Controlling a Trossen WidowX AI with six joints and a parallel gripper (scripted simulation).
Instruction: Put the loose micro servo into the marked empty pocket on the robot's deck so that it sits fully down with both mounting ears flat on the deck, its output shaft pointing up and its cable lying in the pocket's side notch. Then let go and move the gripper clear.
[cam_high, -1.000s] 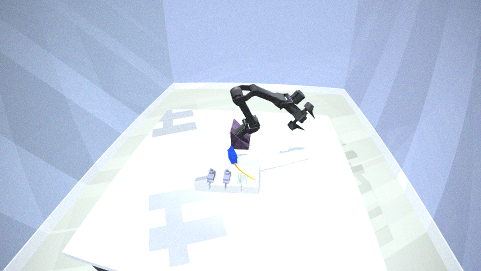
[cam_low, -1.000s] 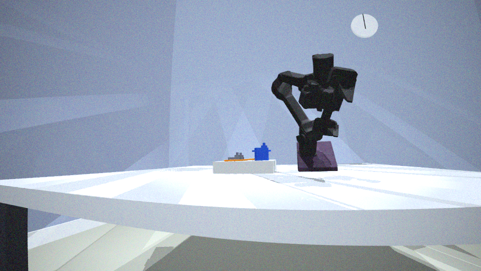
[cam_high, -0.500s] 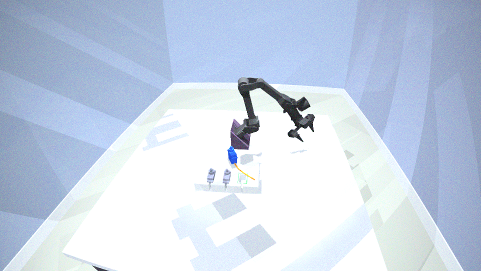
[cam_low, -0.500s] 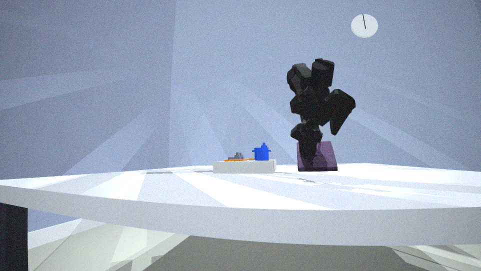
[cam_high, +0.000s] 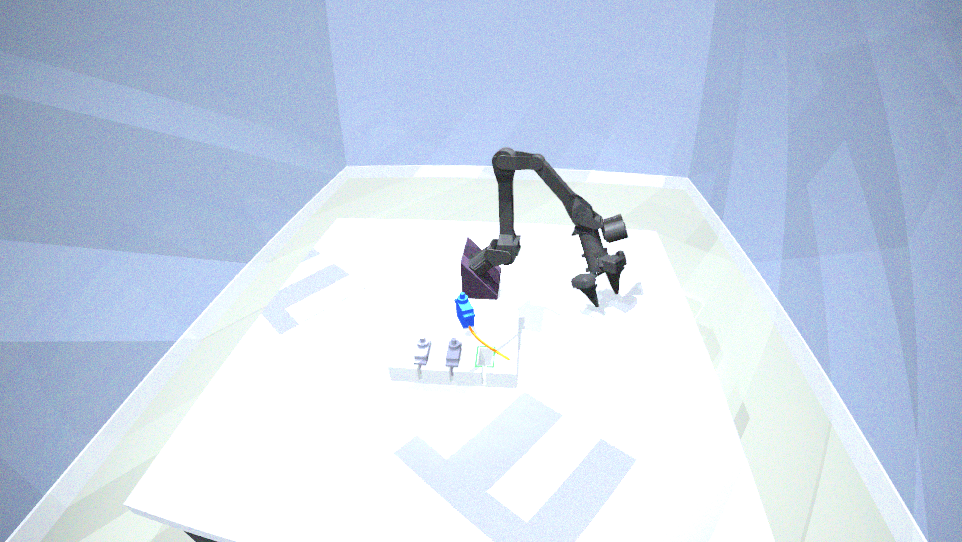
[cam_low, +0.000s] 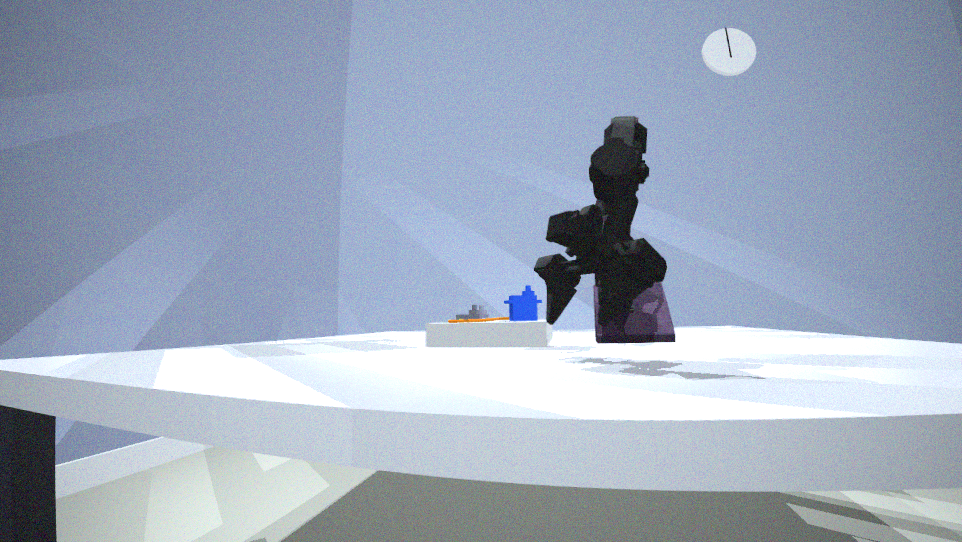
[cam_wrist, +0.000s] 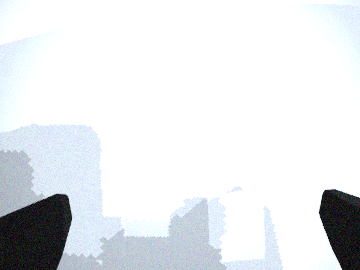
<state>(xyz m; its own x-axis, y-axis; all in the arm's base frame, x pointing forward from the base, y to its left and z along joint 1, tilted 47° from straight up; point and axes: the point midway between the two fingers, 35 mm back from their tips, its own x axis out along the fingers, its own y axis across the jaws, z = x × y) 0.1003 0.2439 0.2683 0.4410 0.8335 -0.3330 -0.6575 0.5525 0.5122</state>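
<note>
While one end effector (cam_high: 601, 282) gapes, one blue servo (cam_high: 464, 311), two grey servos (cam_high: 437, 352).

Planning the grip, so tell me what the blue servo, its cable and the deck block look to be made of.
Blue servo: seemingly matte moulded plastic, from its flat uniform colour without glints. Cable: a thin orange-yellow strand curving loosely, so probably flexible insulated wire. Deck block: plain white with sharp edges and a dull finish, plastic or painted; the look leaves it open.

Just my two dark fingertips poking in at the bottom corners, spread wide with nothing between them, over a washed-out white table (cam_wrist: 200, 89) with blocky grey shadows.
</note>
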